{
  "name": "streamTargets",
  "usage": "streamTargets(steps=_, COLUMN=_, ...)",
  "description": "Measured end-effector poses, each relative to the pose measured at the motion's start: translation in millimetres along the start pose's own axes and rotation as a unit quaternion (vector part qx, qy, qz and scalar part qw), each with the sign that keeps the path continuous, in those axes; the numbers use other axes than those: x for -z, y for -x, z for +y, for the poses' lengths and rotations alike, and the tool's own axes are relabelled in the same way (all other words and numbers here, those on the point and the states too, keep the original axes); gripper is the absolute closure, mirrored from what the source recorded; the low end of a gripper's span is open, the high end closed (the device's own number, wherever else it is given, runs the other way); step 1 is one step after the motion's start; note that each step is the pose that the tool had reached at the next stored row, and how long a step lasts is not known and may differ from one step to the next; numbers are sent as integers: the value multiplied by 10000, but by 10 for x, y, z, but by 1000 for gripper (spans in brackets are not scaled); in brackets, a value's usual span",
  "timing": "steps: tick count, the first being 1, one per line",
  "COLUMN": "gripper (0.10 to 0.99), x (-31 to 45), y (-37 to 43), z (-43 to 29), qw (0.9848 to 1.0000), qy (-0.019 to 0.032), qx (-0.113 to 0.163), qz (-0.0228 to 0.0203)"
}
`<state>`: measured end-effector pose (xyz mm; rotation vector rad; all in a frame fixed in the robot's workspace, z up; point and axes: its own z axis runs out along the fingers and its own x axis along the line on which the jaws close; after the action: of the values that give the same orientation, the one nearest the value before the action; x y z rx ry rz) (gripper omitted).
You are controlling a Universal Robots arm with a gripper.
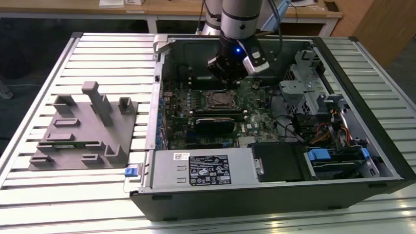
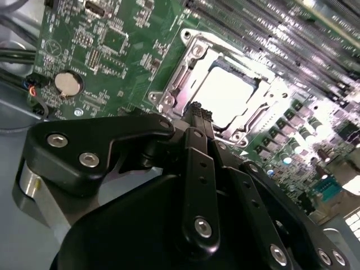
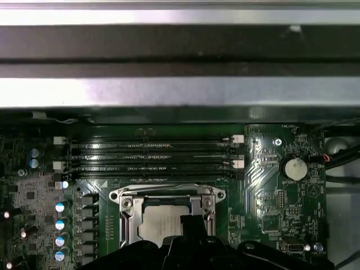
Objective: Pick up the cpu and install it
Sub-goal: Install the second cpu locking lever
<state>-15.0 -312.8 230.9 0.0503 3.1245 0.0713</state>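
Note:
The cpu (image 2: 228,93) is a small square chip with a pale silver top, lying flat inside the metal-framed socket (image 3: 169,194) on the green motherboard (image 1: 256,119). In the first wrist view the cpu (image 3: 156,225) is partly covered by the fingertips. My gripper (image 2: 201,112) hovers just above the socket's edge, fingers shut together with nothing between them. In the exterior view the gripper (image 1: 227,79) hangs inside the open computer case, just behind the socket (image 1: 217,99).
A grey fixture (image 1: 78,131) lies on the slatted table at the exterior view's left. A white-labelled silver box (image 1: 204,168) fills the case front. Memory slots (image 3: 152,154) and a coin battery (image 3: 292,167) flank the socket. Drive cages and cables (image 1: 312,92) crowd the exterior view's right.

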Motion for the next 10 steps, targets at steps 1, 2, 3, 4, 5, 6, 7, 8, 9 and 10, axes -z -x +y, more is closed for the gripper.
streamTargets(steps=1, gripper=980, x=6, y=0, z=-7, qw=10000, qy=0, qx=0, qz=0)
streamTargets(steps=2, gripper=980, x=20, y=1, z=-11, qw=10000, qy=0, qx=0, qz=0)
streamTargets(steps=3, gripper=980, x=40, y=1, z=-13, qw=10000, qy=0, qx=-1, qz=0)
streamTargets(steps=4, gripper=980, x=64, y=1, z=-14, qw=10000, qy=1, qx=-1, qz=0)
streamTargets(steps=5, gripper=980, x=89, y=2, z=-14, qw=10000, qy=1, qx=0, qz=0)
streamTargets(steps=6, gripper=980, x=112, y=2, z=-14, qw=10000, qy=1, qx=0, qz=0)
streamTargets(steps=7, gripper=980, x=133, y=3, z=-14, qw=10000, qy=1, qx=0, qz=0)
streamTargets(steps=8, gripper=980, x=152, y=3, z=-14, qw=10000, qy=0, qx=0, qz=0)
streamTargets(steps=9, gripper=980, x=165, y=3, z=-15, qw=10000, qy=1, qx=0, qz=0)
streamTargets(steps=10, gripper=980, x=173, y=4, z=-18, qw=10000, qy=1, qx=0, qz=0)
